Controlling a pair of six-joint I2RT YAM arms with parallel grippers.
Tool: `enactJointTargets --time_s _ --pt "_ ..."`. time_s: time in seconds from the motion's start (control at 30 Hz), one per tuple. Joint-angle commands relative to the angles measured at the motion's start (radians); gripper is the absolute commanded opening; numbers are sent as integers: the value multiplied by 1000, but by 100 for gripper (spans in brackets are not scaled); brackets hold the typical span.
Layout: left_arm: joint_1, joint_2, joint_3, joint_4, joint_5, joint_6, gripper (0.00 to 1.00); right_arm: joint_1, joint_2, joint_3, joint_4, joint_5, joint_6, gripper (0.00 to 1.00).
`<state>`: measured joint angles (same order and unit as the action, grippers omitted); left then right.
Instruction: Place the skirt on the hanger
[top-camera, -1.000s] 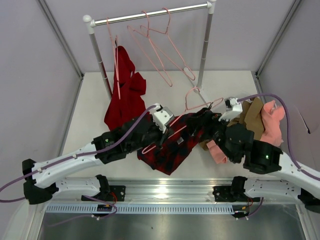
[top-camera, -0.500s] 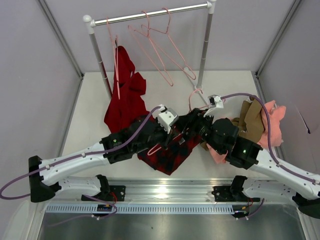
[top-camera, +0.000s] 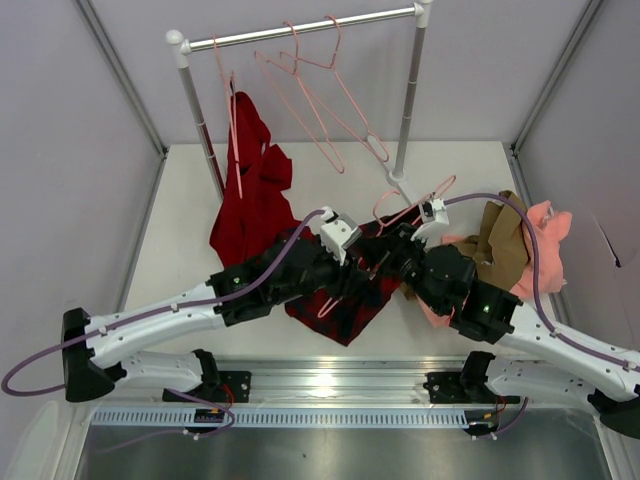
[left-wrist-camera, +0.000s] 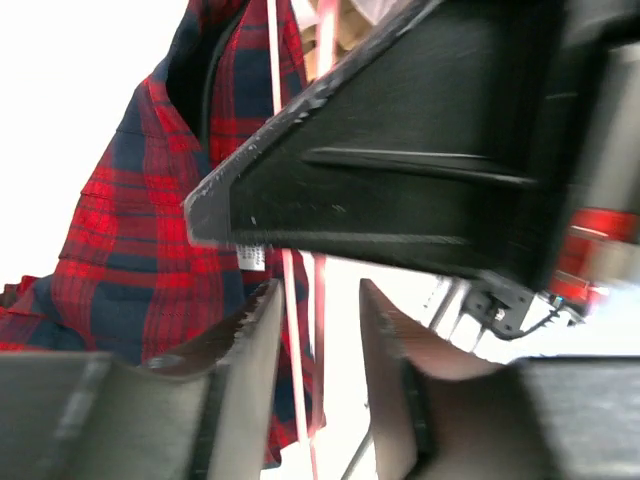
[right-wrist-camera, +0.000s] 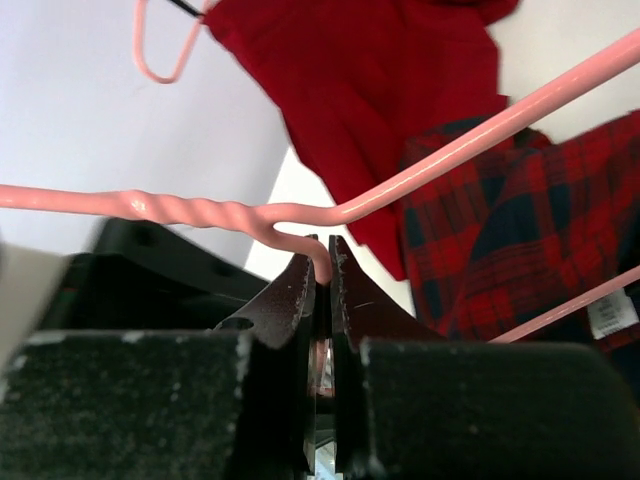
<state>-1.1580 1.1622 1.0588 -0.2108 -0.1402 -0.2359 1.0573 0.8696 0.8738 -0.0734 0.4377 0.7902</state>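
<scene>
The red and navy plaid skirt (top-camera: 345, 315) lies bunched on the table between the two arms, and fills the left of the left wrist view (left-wrist-camera: 130, 250). The pale-pink hanger (top-camera: 415, 208) runs slanting across the skirt with its hook raised to the back right. My right gripper (top-camera: 397, 246) is shut on the hanger (right-wrist-camera: 450, 150) just below its twisted neck (right-wrist-camera: 322, 262). My left gripper (top-camera: 352, 272) stands open (left-wrist-camera: 315, 335). Two thin hanger wires (left-wrist-camera: 293, 330) pass between its fingers without being pinched. The right arm's black body (left-wrist-camera: 420, 150) hangs close above it.
A clothes rack (top-camera: 300, 30) stands at the back with spare pink hangers (top-camera: 320, 100) on its rail. A plain red garment (top-camera: 255, 190) hangs at its left post. Tan and pink clothes (top-camera: 520, 245) are heaped at the right. The rack's right post (top-camera: 408, 100) is near the hanger's hook.
The right arm swung left and its gripper closed on the hanger's neck. The left gripper, shut before, has opened off the hanger. The hanger's far right end has lifted.
</scene>
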Motion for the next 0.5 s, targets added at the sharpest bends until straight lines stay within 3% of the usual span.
enactJointTargets --time_s 0.0,0.37,0.47 --pt "-5 -67 38 2 51 -22 43 1 -34 -13 9 82 -43 0" --pt "-5 -289 -221 4 65 -75 47 -3 -38 -25 32 96 -57 0" --pt "-5 -269 -244 -9 74 -83 39 -3 -40 -24 30 99 -59 0"
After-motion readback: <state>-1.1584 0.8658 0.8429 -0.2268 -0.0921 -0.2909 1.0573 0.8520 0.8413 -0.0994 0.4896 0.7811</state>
